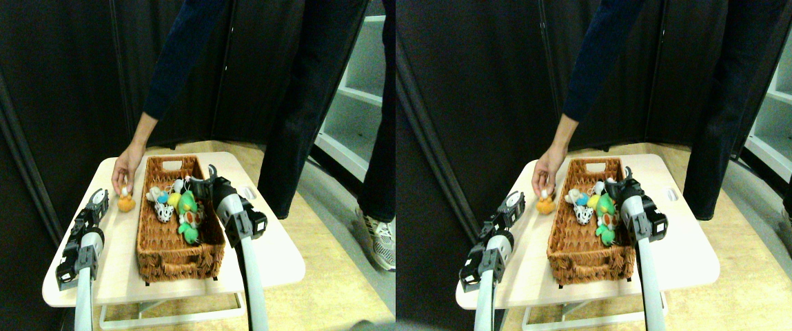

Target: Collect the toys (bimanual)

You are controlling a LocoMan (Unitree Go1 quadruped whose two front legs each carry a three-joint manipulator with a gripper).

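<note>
Several plush toys (176, 205) lie heaped in the middle of the long wicker basket (168, 252): a white black-spotted one (163, 212), a yellow one (174, 200), a green one (188, 203). One orange toy (126, 203) sits on the table left of the basket, under a person's hand (123, 176). My left gripper (98, 201) hovers over the table's left side, just left of the orange toy. Above the basket's right rim, beside the heap, is my right gripper (207, 179).
The pale table (265, 255) carries the basket lengthwise. A person stands behind and to the right, arm reaching in; a shoe (382, 238) rests on the floor at right. Dark panels stand behind, with a white shelf (358, 96) at the back right.
</note>
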